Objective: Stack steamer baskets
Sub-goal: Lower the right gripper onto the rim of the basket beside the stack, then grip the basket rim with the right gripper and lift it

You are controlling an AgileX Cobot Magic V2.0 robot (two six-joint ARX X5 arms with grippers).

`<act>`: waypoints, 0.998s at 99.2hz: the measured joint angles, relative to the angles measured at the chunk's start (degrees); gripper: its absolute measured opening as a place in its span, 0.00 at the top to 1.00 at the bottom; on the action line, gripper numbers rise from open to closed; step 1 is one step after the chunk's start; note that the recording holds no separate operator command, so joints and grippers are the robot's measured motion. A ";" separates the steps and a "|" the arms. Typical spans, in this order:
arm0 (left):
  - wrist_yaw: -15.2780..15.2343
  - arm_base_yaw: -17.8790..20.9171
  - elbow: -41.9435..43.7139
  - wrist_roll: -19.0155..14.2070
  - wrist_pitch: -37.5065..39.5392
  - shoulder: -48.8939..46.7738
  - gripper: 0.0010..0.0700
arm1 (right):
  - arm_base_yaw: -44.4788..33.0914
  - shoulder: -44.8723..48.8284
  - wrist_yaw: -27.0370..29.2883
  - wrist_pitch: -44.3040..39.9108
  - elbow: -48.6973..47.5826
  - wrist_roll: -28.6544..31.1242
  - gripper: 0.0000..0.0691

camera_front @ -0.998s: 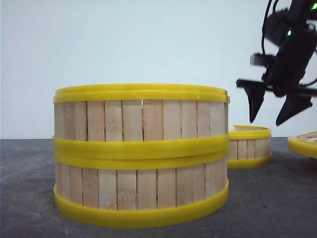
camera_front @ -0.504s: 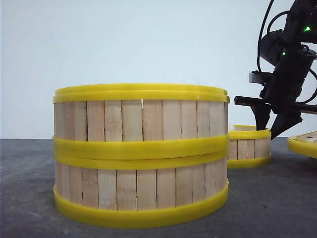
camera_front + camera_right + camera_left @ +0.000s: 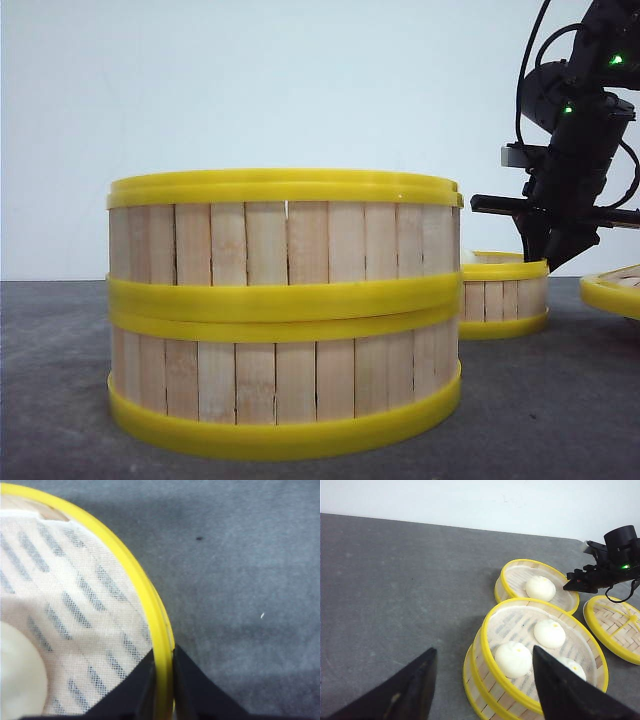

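Note:
Two steamer baskets (image 3: 285,310) stand stacked at the near middle, and the top one (image 3: 540,645) holds white buns. A single steamer basket (image 3: 503,292) with one bun (image 3: 540,587) sits behind them to the right. My right gripper (image 3: 548,252) has one finger inside and one outside that basket's yellow rim (image 3: 140,585), and it is shut on the rim (image 3: 163,654). My left gripper (image 3: 483,649) hangs open above the stack's near left side. It holds nothing.
A further yellow-rimmed round piece with a woven bamboo face (image 3: 615,630) lies at the far right, partly out of frame (image 3: 612,290). It is a steamer lid. Dark grey tabletop (image 3: 395,580) stretches left of the baskets.
My right gripper has come down from above the far basket onto its rim, and its fingers have closed on it. The stack and the left gripper have not moved.

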 joint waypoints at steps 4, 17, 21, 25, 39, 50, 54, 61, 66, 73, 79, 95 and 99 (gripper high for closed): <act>0.00 0.00 0.00 0.02 0.02 0.00 0.50 | 0.00 -0.26 0.09 -0.22 0.46 0.00 0.96; 0.00 0.00 0.00 0.02 0.02 0.00 0.50 | 0.00 -3.21 0.68 -1.03 2.69 -0.02 0.96; 0.00 0.00 0.00 0.02 0.02 0.00 0.50 | 0.00 -5.07 0.61 -1.11 3.26 -0.02 0.96; 0.00 0.00 0.00 0.02 0.02 0.00 0.50 | 0.00 -7.04 0.31 -1.42 4.15 -0.04 0.96; 0.00 0.00 0.00 0.04 0.00 0.00 0.50 | -0.13 -14.27 -1.27 -3.23 8.59 -0.39 0.96; 0.00 0.00 0.00 0.04 0.00 0.00 0.50 | 0.24 -18.80 -5.55 -7.10 11.41 -1.09 0.96; 0.02 0.00 0.00 0.04 0.02 0.00 0.50 | 0.72 -20.20 -7.23 -8.57 11.72 -1.66 0.96; 0.00 0.00 0.00 0.04 0.00 0.00 0.50 | 2.25 -22.58 -8.83 -11.74 11.72 -3.30 0.96; 0.00 0.00 0.00 0.04 0.00 0.00 0.50 | 3.56 -23.93 -9.05 -13.86 11.72 -4.66 0.96; 0.00 0.00 0.00 0.04 0.00 0.00 0.50 | 5.44 -25.79 -9.55 -16.87 11.72 -6.36 0.96; 0.00 0.00 0.00 0.07 0.02 0.00 0.50 | 7.10 -27.34 -10.91 -19.17 11.72 -7.74 0.96; 0.00 0.00 0.00 0.09 0.02 0.00 0.50 | 12.50 -29.66 -12.20 -24.52 11.72 -10.64 0.96; 0.00 0.00 0.00 0.11 0.02 0.00 0.50 | 13.99 -29.64 -12.20 -25.88 11.72 -11.30 0.96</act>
